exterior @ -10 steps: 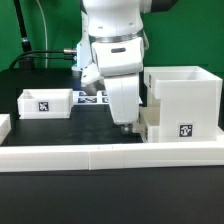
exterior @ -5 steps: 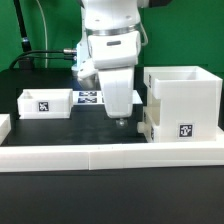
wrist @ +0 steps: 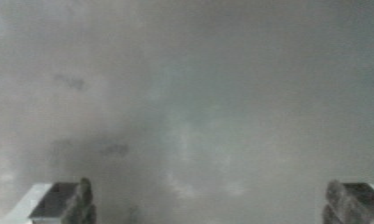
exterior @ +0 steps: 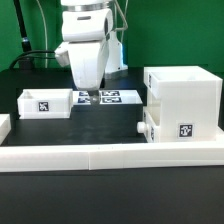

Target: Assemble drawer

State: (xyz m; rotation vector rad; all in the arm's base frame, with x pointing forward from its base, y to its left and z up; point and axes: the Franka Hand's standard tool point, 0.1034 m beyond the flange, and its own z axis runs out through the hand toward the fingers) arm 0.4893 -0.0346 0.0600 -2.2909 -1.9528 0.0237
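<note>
The tall white drawer housing [exterior: 183,95] stands at the exterior view's right, with a tag on its front. One shallow tray [exterior: 150,124] with a small white knob sits in its lower slot and sticks out a little toward the left. The second tray [exterior: 44,102] stands loose at the left, tag facing front. My gripper [exterior: 86,93] hangs above the table near the marker board, apart from both trays. In the wrist view the gripper [wrist: 210,205] is open and empty, with its fingertips [wrist: 63,200] wide apart over a blurred grey surface.
The marker board [exterior: 112,97] lies flat behind the middle. A long low white border wall [exterior: 100,155] runs along the front. A small white piece [exterior: 4,124] shows at the left edge. Cables run at the back left.
My gripper has moved away from the tray in the housing, up and toward the exterior view's left, and now hangs near the loose tray. The tray stays in the housing.
</note>
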